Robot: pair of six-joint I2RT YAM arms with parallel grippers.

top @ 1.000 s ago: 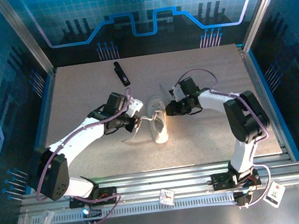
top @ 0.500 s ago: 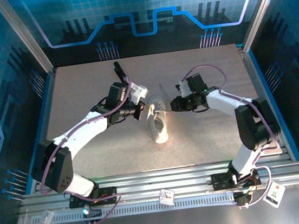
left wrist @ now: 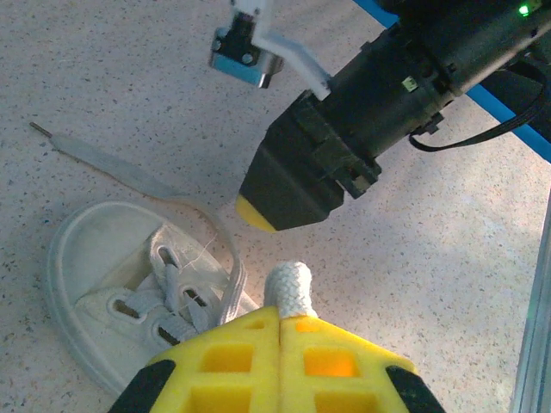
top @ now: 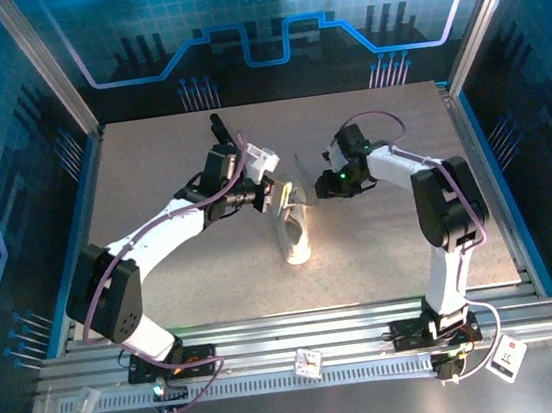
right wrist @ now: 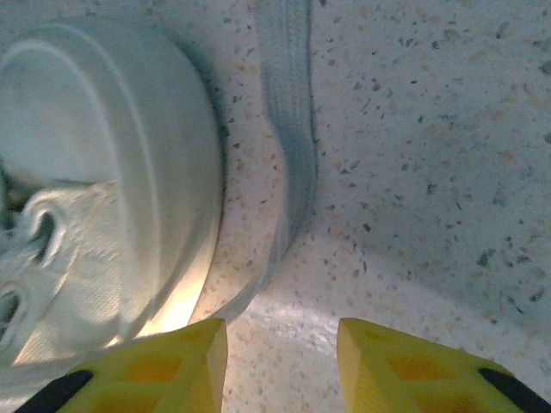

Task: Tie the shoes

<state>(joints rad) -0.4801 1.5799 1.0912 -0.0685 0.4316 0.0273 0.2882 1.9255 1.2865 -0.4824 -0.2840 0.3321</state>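
Observation:
The white sneaker lies mid-table, also seen in the left wrist view and the right wrist view. My left gripper hovers over its far end, shut on a fold of lace that pokes out between the yellow fingers. Another flat lace trails away across the table. My right gripper is just right of the shoe, open, low over the table. A flat lace curves along the sole ahead of it, not between its fingertips.
A small black bar-shaped object lies at the far left-centre of the table. The right gripper's black body hangs close in front of the left gripper. A raised metal frame edges the speckled table.
My left gripper has moved away from the near edge and to the right, up to the shoe's far end, with the lace in it. The right gripper has drawn slightly farther back.

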